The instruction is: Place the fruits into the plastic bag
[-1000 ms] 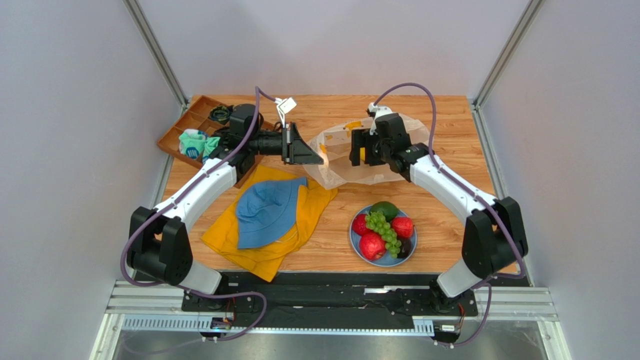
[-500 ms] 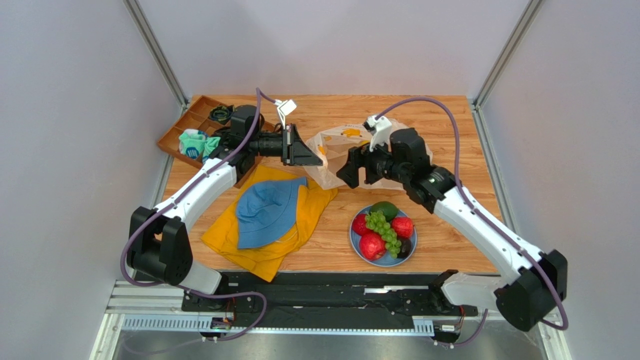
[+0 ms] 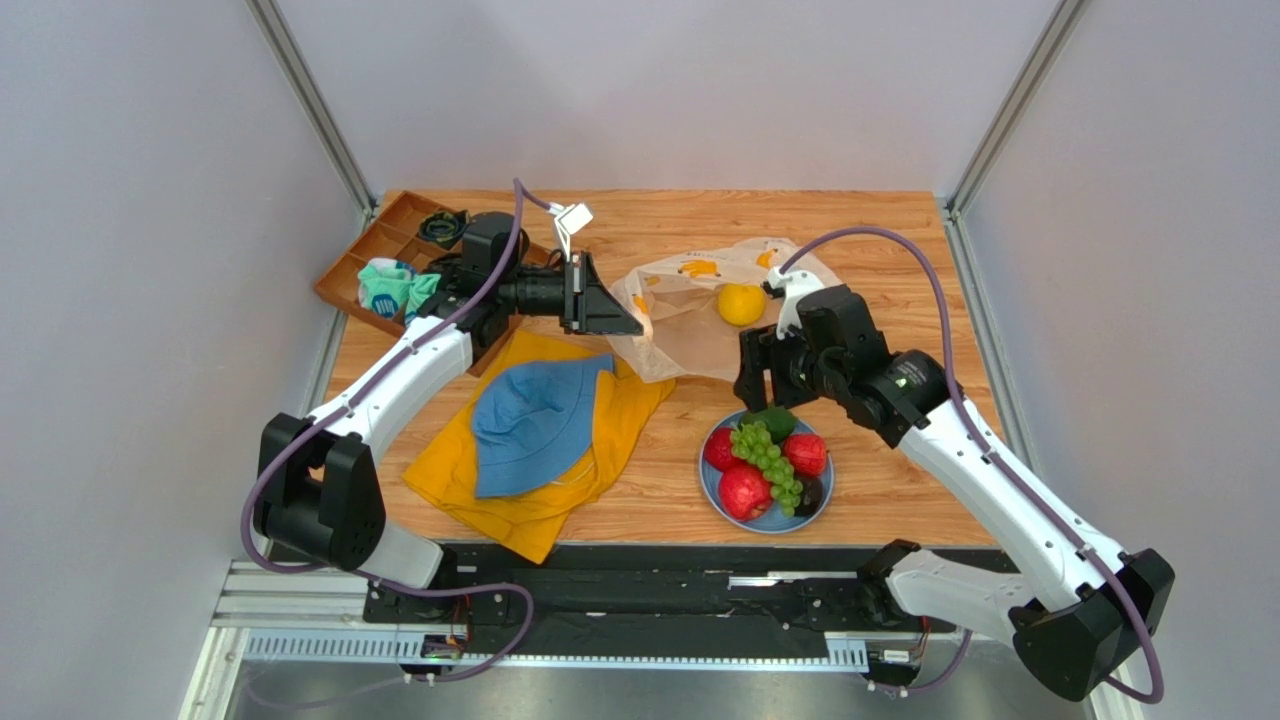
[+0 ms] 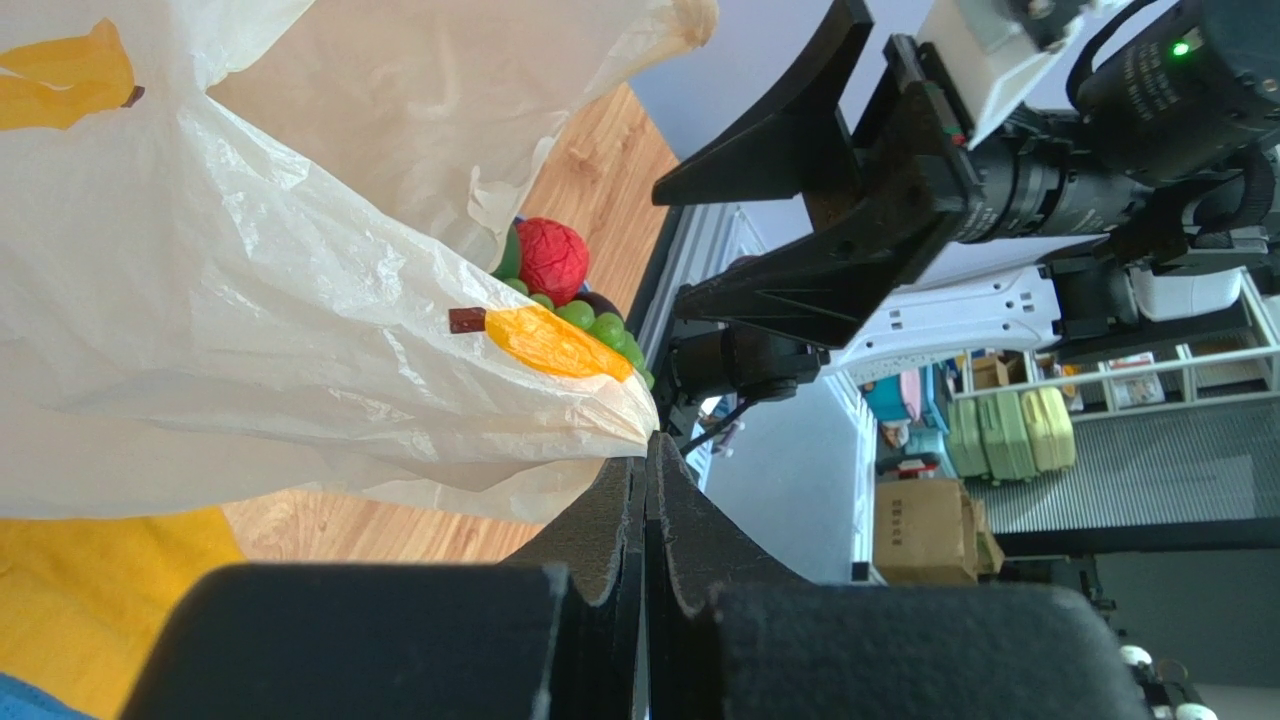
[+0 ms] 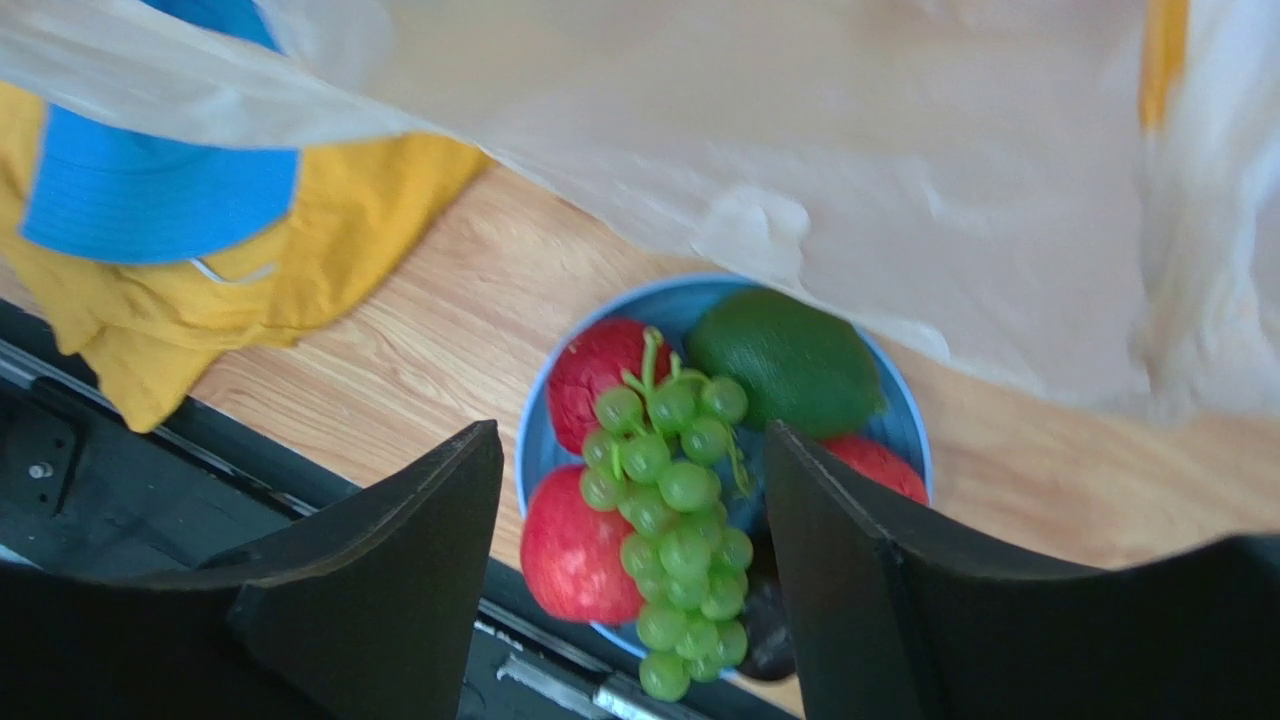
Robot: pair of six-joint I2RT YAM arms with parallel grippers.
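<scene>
I see the left gripper (image 4: 646,468) pressed together on the left rim of the plastic bag (image 3: 684,333), pinching that edge and holding it lifted off the table. The yellow lemon (image 3: 739,305) lies inside the bag, toward its far right side. My right gripper (image 5: 631,435) hangs spread wide and empty over the blue plate (image 5: 529,435), which sits just beside the bag and carries the green grape bunch (image 5: 672,503) across its middle, the green oval fruit (image 5: 784,360) on the bag side, three red round fruits (image 5: 579,555) and a dark plum-like fruit (image 3: 813,498). At far left, the wooden tray (image 3: 349,273) holds a teal bundle (image 3: 391,285) in one compartment
</scene>
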